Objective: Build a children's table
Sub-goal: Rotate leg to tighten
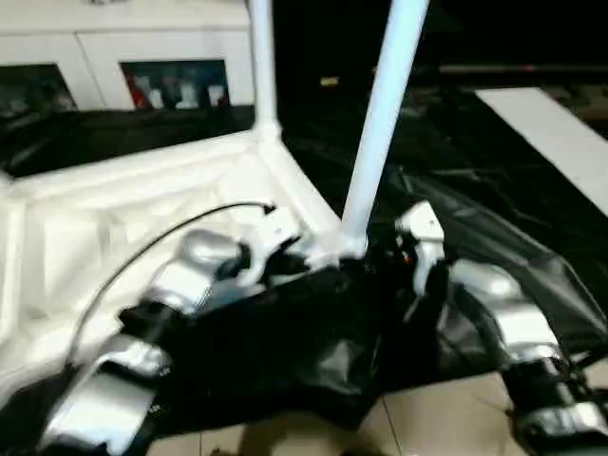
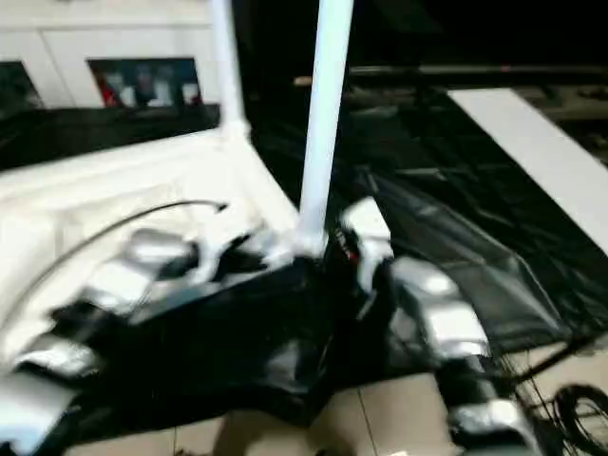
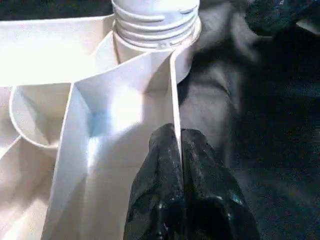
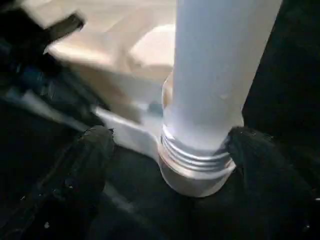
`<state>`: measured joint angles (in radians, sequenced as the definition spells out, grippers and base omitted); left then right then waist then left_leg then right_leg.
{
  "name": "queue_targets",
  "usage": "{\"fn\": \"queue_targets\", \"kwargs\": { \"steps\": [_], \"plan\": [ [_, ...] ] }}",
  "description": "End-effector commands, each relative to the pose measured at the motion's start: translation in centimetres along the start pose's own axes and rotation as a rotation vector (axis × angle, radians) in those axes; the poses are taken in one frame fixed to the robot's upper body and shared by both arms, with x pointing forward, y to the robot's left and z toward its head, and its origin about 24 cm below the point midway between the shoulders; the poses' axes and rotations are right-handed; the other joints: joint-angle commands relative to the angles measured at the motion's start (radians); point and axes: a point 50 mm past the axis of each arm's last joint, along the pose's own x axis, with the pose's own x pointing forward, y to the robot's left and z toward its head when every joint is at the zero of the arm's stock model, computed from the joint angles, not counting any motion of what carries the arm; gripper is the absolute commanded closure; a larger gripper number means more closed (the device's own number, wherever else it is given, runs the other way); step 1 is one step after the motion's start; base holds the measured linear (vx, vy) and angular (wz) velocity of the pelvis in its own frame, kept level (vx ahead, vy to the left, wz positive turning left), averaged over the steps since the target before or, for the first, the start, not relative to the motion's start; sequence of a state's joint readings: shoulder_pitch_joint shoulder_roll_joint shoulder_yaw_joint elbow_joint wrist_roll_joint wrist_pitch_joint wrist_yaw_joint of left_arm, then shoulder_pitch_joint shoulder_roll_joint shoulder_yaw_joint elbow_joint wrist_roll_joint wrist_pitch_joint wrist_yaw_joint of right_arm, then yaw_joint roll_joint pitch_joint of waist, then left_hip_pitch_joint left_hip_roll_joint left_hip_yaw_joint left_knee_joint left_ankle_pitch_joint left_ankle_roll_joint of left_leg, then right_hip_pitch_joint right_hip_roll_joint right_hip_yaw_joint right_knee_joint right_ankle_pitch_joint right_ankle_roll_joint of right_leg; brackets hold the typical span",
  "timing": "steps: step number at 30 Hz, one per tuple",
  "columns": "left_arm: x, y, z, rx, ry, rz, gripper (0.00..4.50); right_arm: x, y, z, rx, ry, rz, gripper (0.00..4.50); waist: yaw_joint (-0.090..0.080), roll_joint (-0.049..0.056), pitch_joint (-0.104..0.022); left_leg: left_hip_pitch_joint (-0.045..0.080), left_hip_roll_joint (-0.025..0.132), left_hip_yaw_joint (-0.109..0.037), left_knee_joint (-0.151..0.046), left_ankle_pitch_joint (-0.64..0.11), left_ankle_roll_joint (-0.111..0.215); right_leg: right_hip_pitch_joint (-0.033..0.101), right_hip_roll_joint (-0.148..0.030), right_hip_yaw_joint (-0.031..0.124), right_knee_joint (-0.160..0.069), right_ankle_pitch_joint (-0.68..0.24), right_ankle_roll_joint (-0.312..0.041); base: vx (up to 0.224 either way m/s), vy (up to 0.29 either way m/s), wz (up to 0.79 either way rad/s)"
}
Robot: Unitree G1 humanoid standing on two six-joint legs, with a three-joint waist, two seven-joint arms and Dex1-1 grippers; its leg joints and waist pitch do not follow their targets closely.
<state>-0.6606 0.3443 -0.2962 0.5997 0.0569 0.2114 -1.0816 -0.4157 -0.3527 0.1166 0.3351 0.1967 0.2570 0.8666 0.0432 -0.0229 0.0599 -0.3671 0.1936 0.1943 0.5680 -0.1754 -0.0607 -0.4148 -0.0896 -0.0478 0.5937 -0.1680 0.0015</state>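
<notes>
The tabletop (image 1: 142,209) lies upside down on the black surface (image 1: 494,190), and the left hand (image 3: 181,150) is pinched tight on the thin side wall at its near right corner. The right hand (image 4: 170,165) is spread wide around the bottom of the near leg (image 1: 380,123), one finger on each side, where the leg stands in the corner socket. Another leg (image 1: 262,57) stands up at the far corner.

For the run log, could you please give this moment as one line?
left end effector: shut on tabletop rim | right end effector: open around near leg base | far leg: upright
</notes>
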Motion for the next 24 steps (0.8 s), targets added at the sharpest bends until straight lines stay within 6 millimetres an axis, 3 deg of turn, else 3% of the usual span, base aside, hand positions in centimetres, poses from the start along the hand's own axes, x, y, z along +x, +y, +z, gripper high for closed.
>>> {"fn": "queue_targets", "kwargs": {
  "steps": [1,2,5,8,11,14,19,24],
  "plan": [
    [1.0,-2.1,-1.6,0.009,0.068,-0.185,4.50,-0.3,0.4,0.3,-0.035,0.004,0.067,0.47,0.009,-0.005,-0.069,0.001,0.031,-0.011,-0.052,-0.155,0.084,0.060,-0.046,0.036,-0.056,-0.113,-0.252,0.000,0.000,0.00],
    [0.5,-2.7,-1.6,0.010,0.034,-0.264,4.50,-0.8,0.4,0.5,-0.004,-0.002,0.116,0.47,0.010,-0.005,-0.070,0.005,0.032,-0.008,-0.049,-0.130,0.098,0.056,-0.044,0.035,-0.049,-0.055,-0.278,0.000,0.000,0.00],
    [0.1,-2.9,-1.8,0.025,0.028,-0.294,4.50,-1.0,0.5,0.6,-0.025,0.016,0.157,0.47,0.020,-0.001,-0.066,0.013,0.037,-0.004,-0.052,-0.161,0.095,0.051,-0.044,0.035,-0.053,-0.097,-0.284,0.000,0.000,0.00],
    [-0.2,-3.1,-1.7,0.024,0.010,-0.326,4.50,-1.0,1.1,0.6,-0.045,0.039,0.216,0.47,0.027,-0.004,-0.060,0.017,0.040,-0.003,-0.059,-0.232,0.052,0.047,-0.047,0.038,-0.062,-0.213,-0.254,0.000,0.000,0.00],
    [-0.3,-3.2,-1.5,0.026,0.004,-0.321,4.50,-0.9,1.5,0.5,-0.049,0.048,0.259,0.47,0.029,-0.006,-0.060,0.017,0.039,-0.006,-0.060,-0.257,0.032,0.045,-0.049,0.040,-0.066,-0.266,-0.227,0.000,0.000,0.00],
    [-0.4,-3.1,-1.5,0.033,0.001,-0.323,4.50,-0.7,2.0,0.1,-0.075,0.080,0.302,0.47,0.033,-0.009,-0.062,0.013,0.037,-0.007,-0.059,-0.232,0.034,0.047,-0.049,0.040,-0.064,-0.253,-0.215,0.000,0.000,0.00],
    [-0.7,-3.0,-1.5,0.035,0.004,-0.317,4.50,-0.8,2.0,-0.2,-0.094,0.105,0.315,0.47,0.036,-0.010,-0.066,0.010,0.035,-0.005,-0.053,-0.178,0.053,0.051,-0.048,0.039,-0.056,-0.181,-0.227,0.000,0.000,0.00],
    [-0.8,-2.8,-1.6,0.034,0.010,-0.299,4.50,-0.8,1.6,-0.3,-0.090,0.108,0.288,0.61,0.040,-0.009,-0.066,0.011,0.035,-0.005,-0.053,-0.184,0.050,0.051,-0.048,0.039,-0.057,-0.204,-0.224,0.000,0.000,0.00]
  ]
}}
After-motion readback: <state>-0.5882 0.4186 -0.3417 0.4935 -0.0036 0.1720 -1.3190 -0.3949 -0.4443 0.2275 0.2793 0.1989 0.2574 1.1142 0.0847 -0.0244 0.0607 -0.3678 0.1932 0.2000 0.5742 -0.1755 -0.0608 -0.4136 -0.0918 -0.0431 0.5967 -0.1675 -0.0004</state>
